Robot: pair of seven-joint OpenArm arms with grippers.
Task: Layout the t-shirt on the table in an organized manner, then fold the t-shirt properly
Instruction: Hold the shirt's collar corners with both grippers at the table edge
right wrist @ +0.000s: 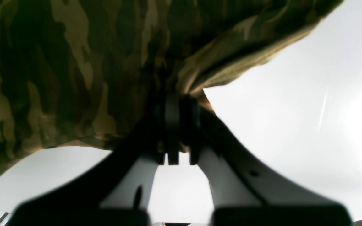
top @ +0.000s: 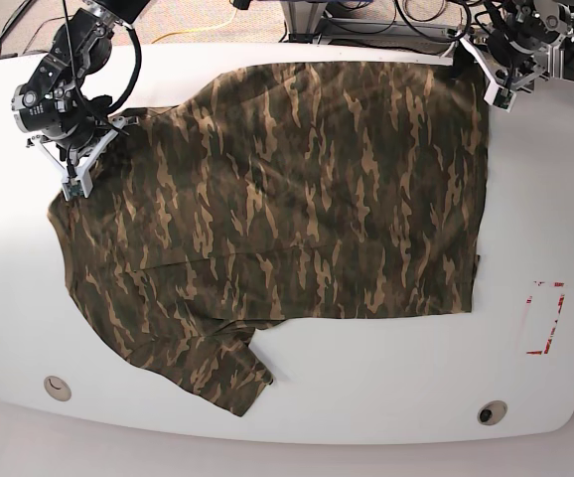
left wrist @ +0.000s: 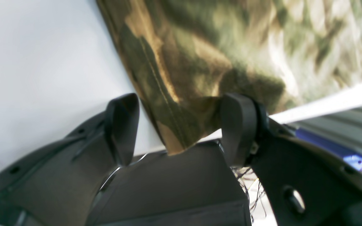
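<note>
The camouflage t-shirt (top: 297, 199) lies spread over the white table (top: 386, 388), with one short sleeve (top: 222, 373) folded near the front edge. My right gripper (top: 73, 181) is at the shirt's left edge. In the right wrist view it (right wrist: 176, 103) is shut on a bunched fold of the t-shirt (right wrist: 74, 69), lifted off the table (right wrist: 294, 110). My left gripper (top: 488, 79) is at the shirt's far right corner. In the left wrist view it (left wrist: 181, 125) is open, and the hem corner of the t-shirt (left wrist: 174, 103) lies between the fingers (left wrist: 123, 125).
A red-outlined tape rectangle (top: 545, 318) marks the table at the right. Two round grommet holes (top: 57, 388) (top: 491, 410) sit near the front edge. Cables (top: 386, 20) run behind the far edge. The table's edge (left wrist: 325, 100) is close beside my left gripper.
</note>
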